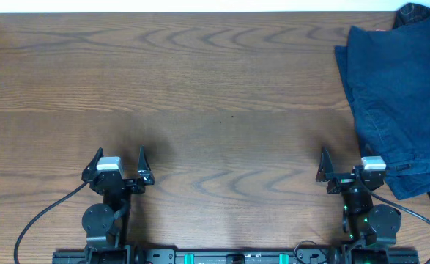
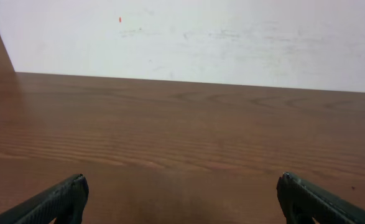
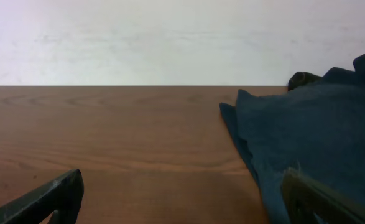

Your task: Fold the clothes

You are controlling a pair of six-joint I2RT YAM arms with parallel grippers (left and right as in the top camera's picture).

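The clothes [image 1: 394, 95] are dark navy denim-like garments piled at the table's right edge, running from the far corner to beside my right arm. They also show at the right of the right wrist view [image 3: 313, 130]. My right gripper [image 1: 344, 165] is open and empty near the front edge; in the right wrist view [image 3: 182, 193] its right finger sits over the cloth's near edge. My left gripper [image 1: 119, 163] is open and empty at the front left, over bare wood in the left wrist view [image 2: 181, 196].
The brown wooden table [image 1: 200, 88] spans the view, with a white wall behind its far edge [image 2: 188, 37]. Black cables run from both arm bases [image 1: 39, 220] at the front edge.
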